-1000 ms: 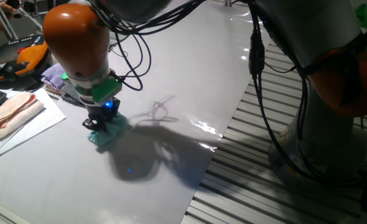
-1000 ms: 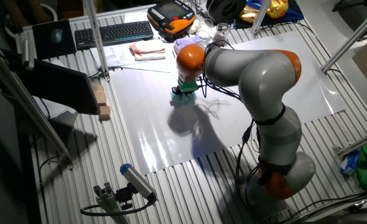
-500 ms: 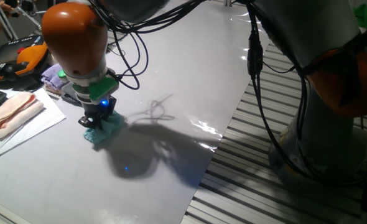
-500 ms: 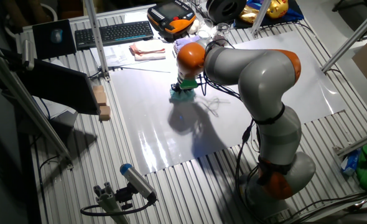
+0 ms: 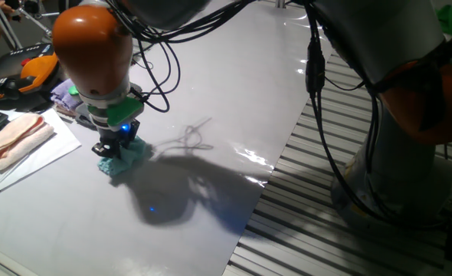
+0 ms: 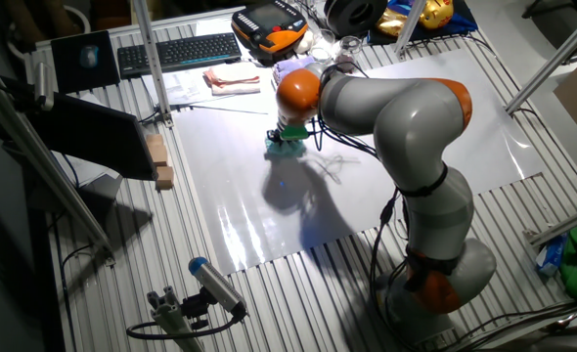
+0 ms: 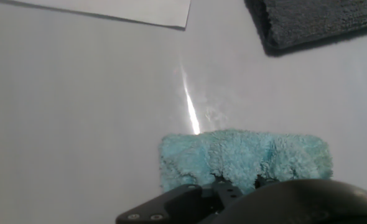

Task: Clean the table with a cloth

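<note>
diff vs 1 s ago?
The gripper dragged the teal cloth across the table, leftward in one fixed view, toward the pink cloth. It stays pressed onto the teal cloth, nothing released. The pink cloth, the paper sheet and the keyboard have not moved.

The cloth (image 5: 123, 157) is laid on the surface (image 5: 211, 92), pressed under the end effector (image 5: 113, 147). A second cloth (image 7: 308, 22) is placed beyond it, beside a sheet (image 7: 127, 11).
</note>
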Tool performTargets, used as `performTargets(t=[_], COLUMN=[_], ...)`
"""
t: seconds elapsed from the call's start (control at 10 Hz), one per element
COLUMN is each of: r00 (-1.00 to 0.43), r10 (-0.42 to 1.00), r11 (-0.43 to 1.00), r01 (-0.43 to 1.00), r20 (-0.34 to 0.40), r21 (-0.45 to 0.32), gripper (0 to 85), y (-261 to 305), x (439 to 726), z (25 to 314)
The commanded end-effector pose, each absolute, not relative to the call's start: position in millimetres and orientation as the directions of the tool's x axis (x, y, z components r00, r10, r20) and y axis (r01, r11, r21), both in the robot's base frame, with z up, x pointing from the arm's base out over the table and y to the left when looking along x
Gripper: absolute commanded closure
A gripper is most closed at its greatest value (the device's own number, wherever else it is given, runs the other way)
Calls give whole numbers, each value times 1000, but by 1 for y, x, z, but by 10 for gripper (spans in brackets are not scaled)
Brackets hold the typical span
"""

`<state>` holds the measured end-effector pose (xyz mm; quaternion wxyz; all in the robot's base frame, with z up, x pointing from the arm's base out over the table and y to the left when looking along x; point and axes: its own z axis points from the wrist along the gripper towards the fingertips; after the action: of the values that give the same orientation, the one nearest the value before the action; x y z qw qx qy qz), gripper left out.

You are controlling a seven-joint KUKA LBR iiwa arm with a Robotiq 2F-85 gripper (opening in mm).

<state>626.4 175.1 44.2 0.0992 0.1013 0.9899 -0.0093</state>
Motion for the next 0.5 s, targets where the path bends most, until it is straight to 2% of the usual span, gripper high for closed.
performTargets(t=[0.0,0.4], r00=[-959,-950], r10=[203,247], r11=[979,969], r01=[206,244], r20=[-197,-191], r21=[7,42], gripper=[850,850], y=[175,192], x=[628,632], z=[44,37])
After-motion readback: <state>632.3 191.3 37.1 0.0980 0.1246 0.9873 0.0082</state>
